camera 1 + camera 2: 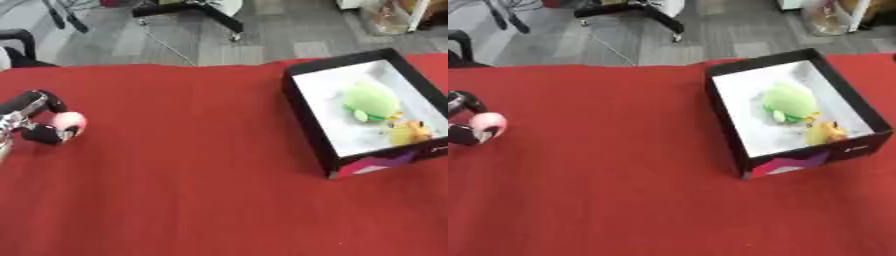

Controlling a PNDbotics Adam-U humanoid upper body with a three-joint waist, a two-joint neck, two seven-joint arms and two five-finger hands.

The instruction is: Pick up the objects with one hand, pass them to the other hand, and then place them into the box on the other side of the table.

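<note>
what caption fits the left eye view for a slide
Left hand curled round a pink object above the red table; box holds green and yellow toys.

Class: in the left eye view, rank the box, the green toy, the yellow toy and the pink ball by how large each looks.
1. Box, by far the largest.
2. Green toy.
3. Yellow toy and pink ball: these look alike in size, and the left hand partly covers the ball, so no ranking.

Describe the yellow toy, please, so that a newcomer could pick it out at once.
Find the black box with a white floor on the right side of the red table. Two toys lie inside. The yellow toy sits in the near right corner, smaller than the green toy just beyond it.
</note>
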